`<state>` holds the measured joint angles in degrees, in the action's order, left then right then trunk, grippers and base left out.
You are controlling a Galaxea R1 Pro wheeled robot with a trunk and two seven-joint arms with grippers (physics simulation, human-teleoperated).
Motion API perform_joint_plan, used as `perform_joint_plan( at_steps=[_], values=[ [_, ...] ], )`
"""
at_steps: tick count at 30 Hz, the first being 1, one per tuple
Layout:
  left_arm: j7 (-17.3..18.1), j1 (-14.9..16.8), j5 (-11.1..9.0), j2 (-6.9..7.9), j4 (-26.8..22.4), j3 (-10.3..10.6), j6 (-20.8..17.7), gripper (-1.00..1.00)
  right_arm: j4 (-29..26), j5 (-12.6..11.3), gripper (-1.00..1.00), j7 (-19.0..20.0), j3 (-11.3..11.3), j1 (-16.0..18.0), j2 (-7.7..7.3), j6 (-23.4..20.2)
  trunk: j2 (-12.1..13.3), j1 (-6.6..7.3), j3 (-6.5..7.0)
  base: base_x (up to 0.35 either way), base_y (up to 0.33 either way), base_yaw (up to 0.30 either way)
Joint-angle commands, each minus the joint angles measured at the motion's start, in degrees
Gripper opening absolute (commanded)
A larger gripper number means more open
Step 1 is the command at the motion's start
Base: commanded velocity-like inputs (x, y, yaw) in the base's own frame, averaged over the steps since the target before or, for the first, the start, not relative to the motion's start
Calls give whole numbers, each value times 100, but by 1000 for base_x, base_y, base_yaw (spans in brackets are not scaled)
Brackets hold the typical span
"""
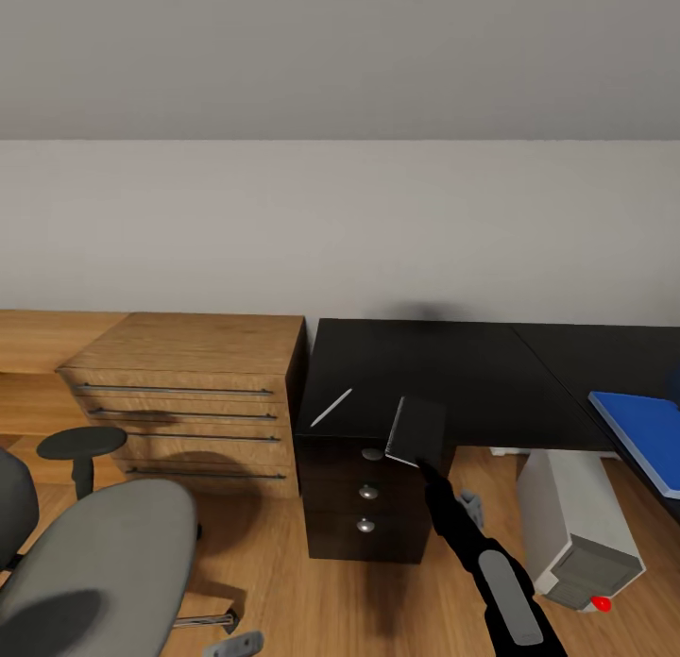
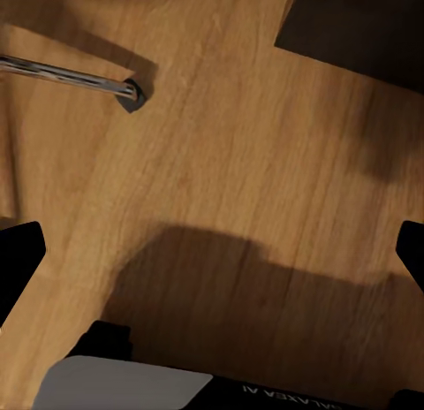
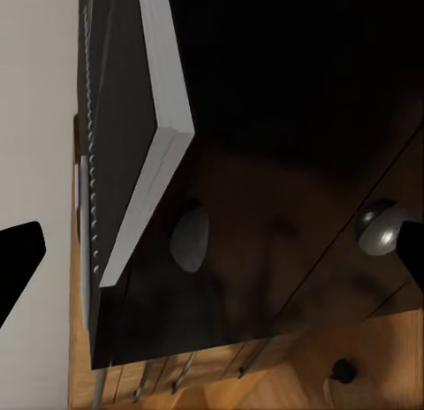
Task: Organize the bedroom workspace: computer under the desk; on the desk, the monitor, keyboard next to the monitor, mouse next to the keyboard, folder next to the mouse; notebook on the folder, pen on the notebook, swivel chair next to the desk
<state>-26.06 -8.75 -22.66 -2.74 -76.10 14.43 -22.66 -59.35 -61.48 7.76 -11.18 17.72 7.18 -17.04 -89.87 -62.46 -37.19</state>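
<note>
Here the right claw (image 1: 422, 463) is open at the notebook (image 1: 416, 430), the thin dark grey book lying flat and jutting out over the front rim of the glossy black surface (image 1: 472, 374), above its drawer unit (image 1: 364, 506) with 3 silver knobs. In the right wrist view the notebook (image 3: 132, 136) shows its pale page edge and spiral binding against the dark drawers. The pen (image 1: 331, 408) lies slanted on the surface, just beside the notebook, toward the wooden cabinet (image 1: 189, 393). The blue folder (image 1: 647, 435) rests flat on the surface's far right wing, well apart from the notebook. The computer (image 1: 576, 525) stands on the floor under the surface. The swivel chair (image 1: 94, 563) sits at lower left, near the cabinet. In the left wrist view the left claw (image 2: 212, 251) hangs over the wooden floor (image 2: 230, 145), its fingers spread apart with nothing between them.
</note>
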Motion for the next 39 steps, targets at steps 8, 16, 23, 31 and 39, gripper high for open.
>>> perform_joint_plan(
  at_steps=[8,16,23,31,39],
  values=[
    [-48,3,-61,24,-10,7,-11,100,6,-39,100,-8,-25,3,-19,-45,-3,0,-4,0,0,0],
    [-52,0,-62,26,-10,7,-11,100,7,-40,100,-11,-25,3,-23,-45,-3,0,-4,92,0,0],
    [-42,4,-62,23,-10,7,-11,100,9,-40,100,-12,-22,3,-23,-45,-3,0,-4,50,0,0],
    [-40,4,-63,19,-10,7,-14,100,11,-31,100,-12,-17,3,-23,-45,38,22,14,7,0,0],
    [-44,3,-63,19,-10,7,-11,100,11,-33,100,-10,-16,3,-23,-45,198,110,86,0,0,0]
  ],
)
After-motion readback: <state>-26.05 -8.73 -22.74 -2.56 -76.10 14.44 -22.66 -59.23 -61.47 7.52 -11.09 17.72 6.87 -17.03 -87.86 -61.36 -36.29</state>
